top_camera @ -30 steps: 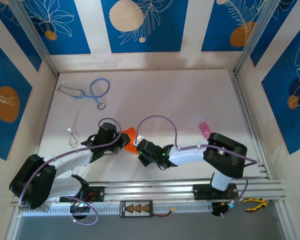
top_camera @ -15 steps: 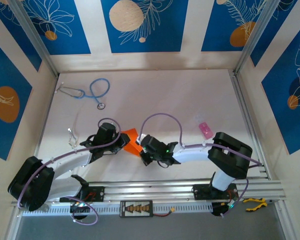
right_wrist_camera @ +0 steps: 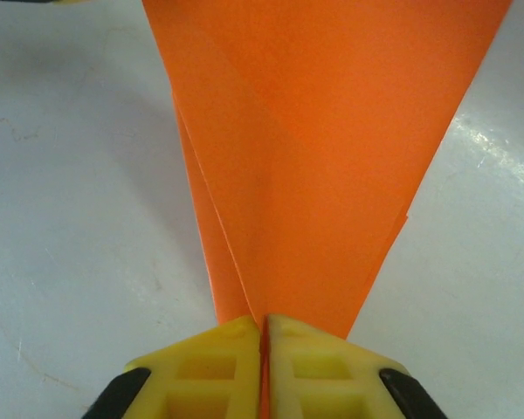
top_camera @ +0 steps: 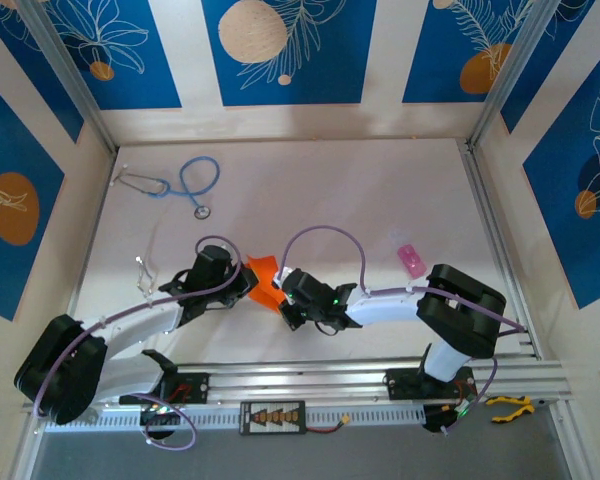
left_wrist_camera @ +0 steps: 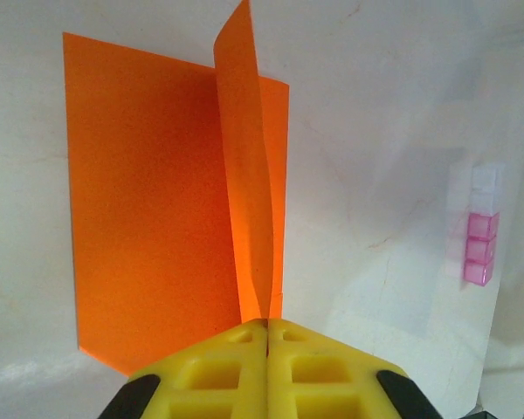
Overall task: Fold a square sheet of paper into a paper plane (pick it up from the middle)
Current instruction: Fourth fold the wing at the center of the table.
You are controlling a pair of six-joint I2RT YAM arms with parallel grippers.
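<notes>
The square sheet of paper (top_camera: 264,281) is bright orange, creased and folded, and sits between my two grippers near the front middle of the table. In the left wrist view a flat panel of the paper (left_wrist_camera: 157,192) lies on the table while a flap stands upright. My left gripper (left_wrist_camera: 268,325) is shut on the foot of that flap. In the right wrist view the paper (right_wrist_camera: 314,157) tapers to a point like a dart, and my right gripper (right_wrist_camera: 264,325) is shut on that narrow end. In the top view the left gripper (top_camera: 246,285) and the right gripper (top_camera: 283,296) nearly meet.
A blue stethoscope (top_camera: 185,185) lies at the back left. A small pink thing (top_camera: 410,258) lies to the right, also seen as pink blocks (left_wrist_camera: 479,249). The metal rail (top_camera: 360,375) runs along the near edge, with walls on three sides.
My left gripper's jaws have closed onto the paper flap. My right gripper has shifted slightly right, and more orange shows between the grippers.
</notes>
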